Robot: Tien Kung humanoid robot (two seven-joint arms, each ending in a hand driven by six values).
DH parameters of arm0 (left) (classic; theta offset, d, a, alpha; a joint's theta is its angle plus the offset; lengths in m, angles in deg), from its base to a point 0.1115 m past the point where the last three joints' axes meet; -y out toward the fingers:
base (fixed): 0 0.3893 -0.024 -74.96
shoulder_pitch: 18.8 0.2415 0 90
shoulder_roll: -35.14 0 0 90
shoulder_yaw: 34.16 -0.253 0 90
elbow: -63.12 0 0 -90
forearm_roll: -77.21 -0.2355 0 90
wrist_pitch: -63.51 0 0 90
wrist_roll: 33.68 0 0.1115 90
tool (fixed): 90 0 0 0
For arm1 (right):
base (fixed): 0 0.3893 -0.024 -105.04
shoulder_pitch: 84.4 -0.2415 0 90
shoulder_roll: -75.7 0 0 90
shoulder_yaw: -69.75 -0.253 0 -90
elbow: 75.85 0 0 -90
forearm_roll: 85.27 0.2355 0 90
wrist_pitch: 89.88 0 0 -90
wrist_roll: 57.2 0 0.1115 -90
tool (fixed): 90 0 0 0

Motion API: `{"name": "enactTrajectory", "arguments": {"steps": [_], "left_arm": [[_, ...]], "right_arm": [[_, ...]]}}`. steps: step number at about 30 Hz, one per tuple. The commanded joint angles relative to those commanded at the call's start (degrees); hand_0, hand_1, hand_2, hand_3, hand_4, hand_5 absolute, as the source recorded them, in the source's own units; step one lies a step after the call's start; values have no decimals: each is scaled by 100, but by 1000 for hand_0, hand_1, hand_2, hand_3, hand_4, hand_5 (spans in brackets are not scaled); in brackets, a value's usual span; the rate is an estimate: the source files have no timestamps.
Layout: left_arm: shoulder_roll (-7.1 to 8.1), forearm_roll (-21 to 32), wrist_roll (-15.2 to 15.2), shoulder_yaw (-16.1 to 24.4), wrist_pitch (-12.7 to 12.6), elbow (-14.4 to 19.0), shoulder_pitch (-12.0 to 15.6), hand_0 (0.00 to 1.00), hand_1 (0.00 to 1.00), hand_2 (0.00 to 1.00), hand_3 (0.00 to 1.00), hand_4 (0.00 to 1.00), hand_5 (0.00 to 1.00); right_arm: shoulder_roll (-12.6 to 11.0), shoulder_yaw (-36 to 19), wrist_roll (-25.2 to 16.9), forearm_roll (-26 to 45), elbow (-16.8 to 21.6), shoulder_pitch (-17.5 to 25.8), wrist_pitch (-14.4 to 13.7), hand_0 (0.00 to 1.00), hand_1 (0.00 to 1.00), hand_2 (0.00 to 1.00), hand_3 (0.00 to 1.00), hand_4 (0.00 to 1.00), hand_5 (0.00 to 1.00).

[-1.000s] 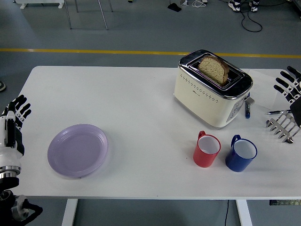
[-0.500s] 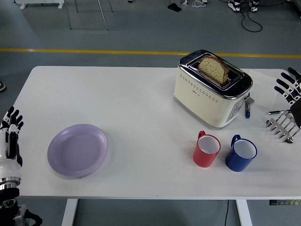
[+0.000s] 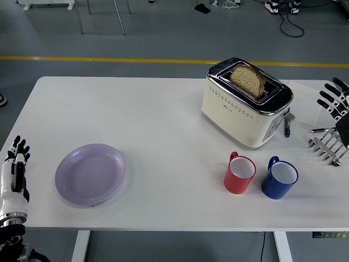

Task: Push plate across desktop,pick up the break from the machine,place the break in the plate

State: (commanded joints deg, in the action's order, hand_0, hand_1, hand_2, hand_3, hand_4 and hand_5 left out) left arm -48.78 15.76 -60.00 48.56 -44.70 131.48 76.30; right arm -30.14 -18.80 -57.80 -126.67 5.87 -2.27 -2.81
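A lilac plate (image 3: 90, 174) lies flat on the white table (image 3: 152, 120) at the near left. A slice of bread (image 3: 248, 79) stands upright in a slot of the cream and chrome toaster (image 3: 245, 103) at the back right. My left hand (image 3: 16, 153) is at the table's left edge, well left of the plate, fingers straight and holding nothing. At the right edge my right hand (image 3: 334, 98) hovers, fingers spread, empty, to the right of the toaster.
A red mug (image 3: 240, 173) and a blue mug (image 3: 280, 178) stand in front of the toaster. A metal rack (image 3: 327, 146) sits at the far right edge. A small blue item (image 3: 287, 127) lies beside the toaster.
My left hand has dropped lower and drawn back toward the table's left edge. The right hand, plate and bread have not moved.
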Motion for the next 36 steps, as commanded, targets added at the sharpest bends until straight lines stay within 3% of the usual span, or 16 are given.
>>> {"name": "enactTrajectory", "arguments": {"steps": [36], "left_arm": [[26, 26, 34, -172, 205, -358, -54, 920, 939, 998, 998, 565, 998]], "right_arm": [[18, -61, 3, -1, 14, -117, 0, 829, 767, 767, 773, 483, 557]]}}
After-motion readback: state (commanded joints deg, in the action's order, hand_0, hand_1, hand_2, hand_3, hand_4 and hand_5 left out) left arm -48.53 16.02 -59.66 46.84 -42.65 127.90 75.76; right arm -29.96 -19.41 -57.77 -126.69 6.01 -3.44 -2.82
